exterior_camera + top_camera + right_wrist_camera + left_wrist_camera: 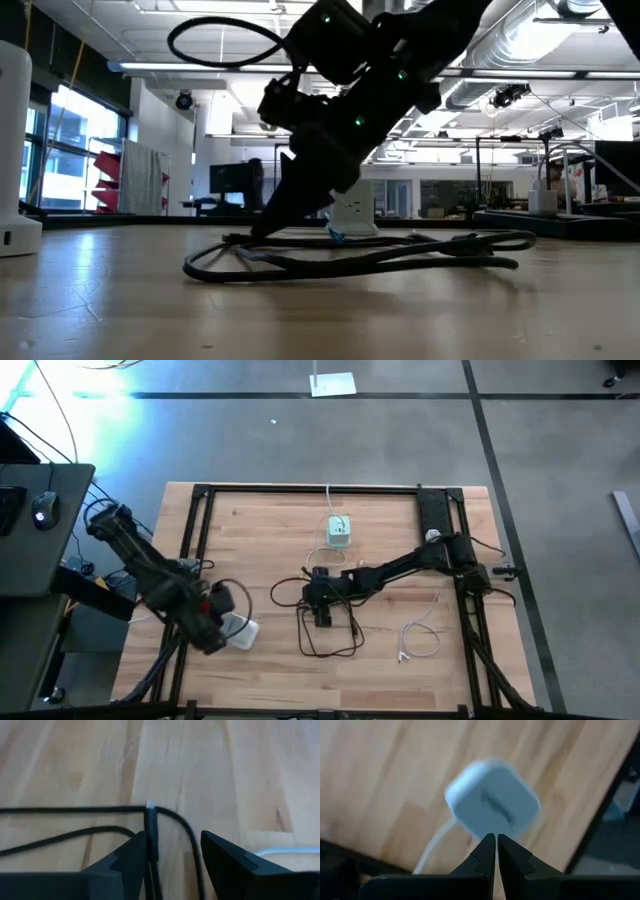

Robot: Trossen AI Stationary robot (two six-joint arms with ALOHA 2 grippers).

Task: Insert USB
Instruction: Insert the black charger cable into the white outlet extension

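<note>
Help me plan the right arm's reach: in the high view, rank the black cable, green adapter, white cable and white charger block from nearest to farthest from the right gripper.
1. Black cable, under the right gripper
2. Green adapter, toward the table's far edge
3. White charger block, by the left gripper
4. White cable, on the right arm's side

A grey floor (400,440) crossed by dark seams is seen around the wooden table (260,520). A dark desk (40,530) carrying a mouse (42,510) is placed beside it. Bright windows (70,150), ceiling ducts (520,50) and strip lights (190,68) are shown beyond.
</note>
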